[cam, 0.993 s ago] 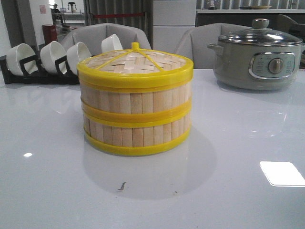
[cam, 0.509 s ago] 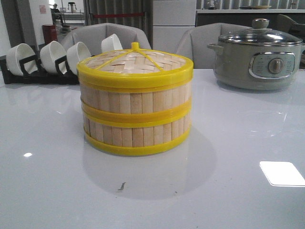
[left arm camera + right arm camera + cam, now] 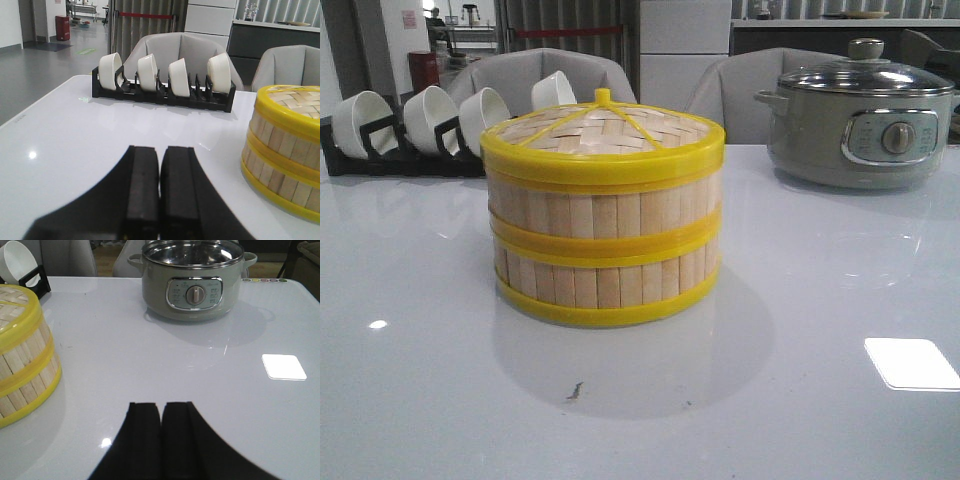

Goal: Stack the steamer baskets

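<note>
Two steamer baskets [image 3: 605,240] stand stacked one on the other in the middle of the white table, bamboo slats between yellow rims. The woven lid [image 3: 605,130] with its yellow knob sits on top. The stack [image 3: 285,150] also shows in the left wrist view, and the same stack [image 3: 22,355] in the right wrist view. My left gripper [image 3: 160,152] is shut and empty, low over the table, apart from the stack on its right. On the other side my right gripper [image 3: 161,407] is shut and empty too, also clear of the stack. Neither gripper shows in the front view.
A black rack [image 3: 405,150] with several white bowls [image 3: 177,77] stands at the back left. A grey electric pot [image 3: 860,115] with a glass lid stands at the back right. Grey chairs [image 3: 540,75] stand behind the table.
</note>
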Robot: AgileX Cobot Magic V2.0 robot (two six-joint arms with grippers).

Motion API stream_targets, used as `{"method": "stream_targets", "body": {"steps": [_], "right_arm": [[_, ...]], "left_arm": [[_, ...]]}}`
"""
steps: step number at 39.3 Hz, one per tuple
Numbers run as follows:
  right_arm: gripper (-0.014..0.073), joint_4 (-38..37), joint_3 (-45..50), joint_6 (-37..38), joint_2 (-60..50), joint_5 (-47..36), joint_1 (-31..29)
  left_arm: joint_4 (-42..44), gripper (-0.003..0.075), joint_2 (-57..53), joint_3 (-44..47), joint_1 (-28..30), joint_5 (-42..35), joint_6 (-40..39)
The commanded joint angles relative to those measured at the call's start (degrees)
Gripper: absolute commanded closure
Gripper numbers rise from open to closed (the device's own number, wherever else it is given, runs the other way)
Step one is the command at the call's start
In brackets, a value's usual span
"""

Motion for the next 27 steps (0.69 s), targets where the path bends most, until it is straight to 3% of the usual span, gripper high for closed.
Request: {"method": "stream_targets", "body": {"steps": [1,11,15,18,27], "right_arm": [[0.0538,-0.1,-1.7,-0.6,0.2,-4.6,-0.4],[0.0538,-0.1,-1.7,-0.6,0.2,-4.6,-0.4],[0.0538,-0.1,-1.7,-0.6,0.2,-4.6,-0.4],[0.0538,-0.1,-1.7,-0.6,0.2,-4.6,-0.4],[0.0538,-0.1,-1.7,-0.6,0.2,-4.6,-0.4]], "left_arm": [[-0.2,0.0632,-0.7,0.0,0.2,-4.5,-0.4],[1.3,0.0632,-0.7,0.0,0.2,-4.9,-1.7],[15.0,0.0632,-0.7,0.0,0.2,-5.7,-14.0],[20.4,0.0632,-0.7,0.0,0.2,-5.7,-18.7],[20.4,0.0632,-0.7,0.0,0.2,-5.7,-18.4]]}}
